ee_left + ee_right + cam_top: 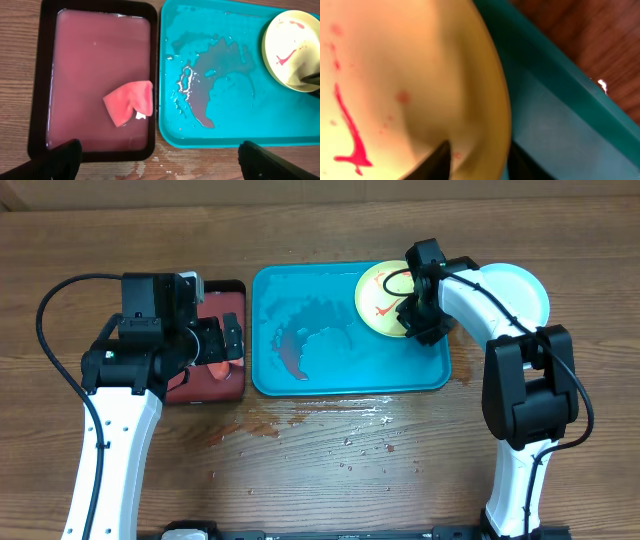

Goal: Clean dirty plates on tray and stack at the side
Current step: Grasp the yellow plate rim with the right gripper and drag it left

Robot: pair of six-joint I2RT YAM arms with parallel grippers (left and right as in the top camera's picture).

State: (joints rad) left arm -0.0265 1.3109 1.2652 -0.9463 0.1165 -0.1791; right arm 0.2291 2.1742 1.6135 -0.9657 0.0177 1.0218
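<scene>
Nearest, the worktop (330, 480) carries scattered water droplets (350, 435) just in front of the turquoise tray (400, 365). To the left, the left end effector (160, 145) hangs released, its jaws spread wide, over the middle of the black-rimmed tray (35, 100). That tray holds reddish liquid, and a pink cloth (130, 102) lies in it toward the right near part. The turquoise tray is wet, with a murky reddish puddle (210, 75) in its left half.

Farther back, the yellow-green plate (378, 298) lies in the tray's far right corner, with red sauce streaked across its pale centre. The right end effector (418, 315) is at the plate's right rim. In the wrist view, its fingers (437, 160) stand astride the rim, one inside and one outside, closing on it. A pale blue plate (520, 290) rests on the worktop just right of the tray; whether another lies under it cannot be told.

The step in hand looks like securing the last dirty plate. The next move likely is to slide the plate left toward the tray's middle and let go.
</scene>
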